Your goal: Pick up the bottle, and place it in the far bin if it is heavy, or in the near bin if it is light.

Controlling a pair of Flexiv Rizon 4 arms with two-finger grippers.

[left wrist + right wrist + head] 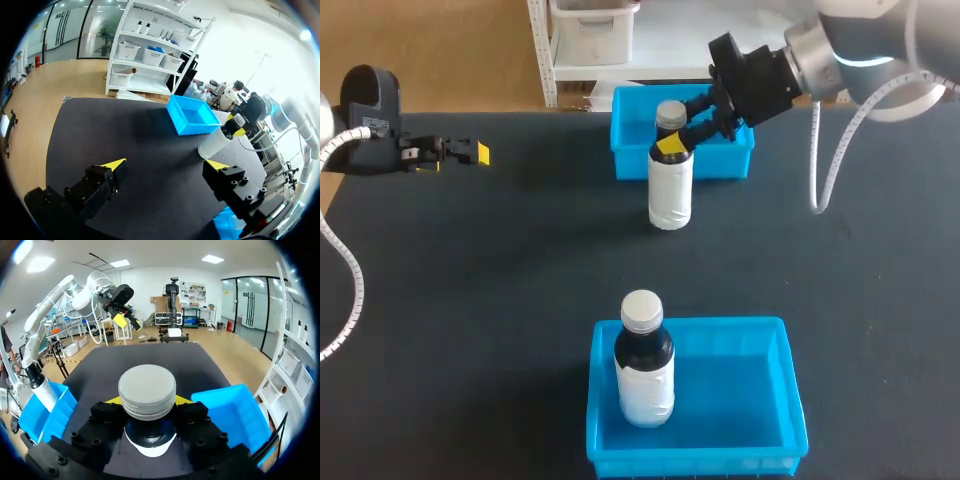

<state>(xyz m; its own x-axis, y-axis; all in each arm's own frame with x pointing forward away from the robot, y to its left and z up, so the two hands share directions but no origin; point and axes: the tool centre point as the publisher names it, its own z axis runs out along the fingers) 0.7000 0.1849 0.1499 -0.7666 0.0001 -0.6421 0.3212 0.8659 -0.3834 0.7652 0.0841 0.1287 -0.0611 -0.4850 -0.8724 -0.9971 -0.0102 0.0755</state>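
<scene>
Dark plastic bottle (670, 190): white label, ribbed grey cap (147, 390), upright just before the far blue plastic bin (735, 160).
Right hand (672, 140): clamped on the bottle's neck from both sides; arm slants in from the far right.
Left hand (167, 164): fingers wide, empty, above the black bench (500, 280).
Near blue plastic bin (740, 390): second bottle (644, 370) upright inside.

Left arm (368, 120) at left edge, jaws wide apart; right arm (850, 45) jaws clamping bottle (670, 195) neck.

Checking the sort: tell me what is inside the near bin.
One upright bottle stands at the left end of the near bin; the remaining floor shows bare blue. The floor beneath the bottle is hidden.
</scene>
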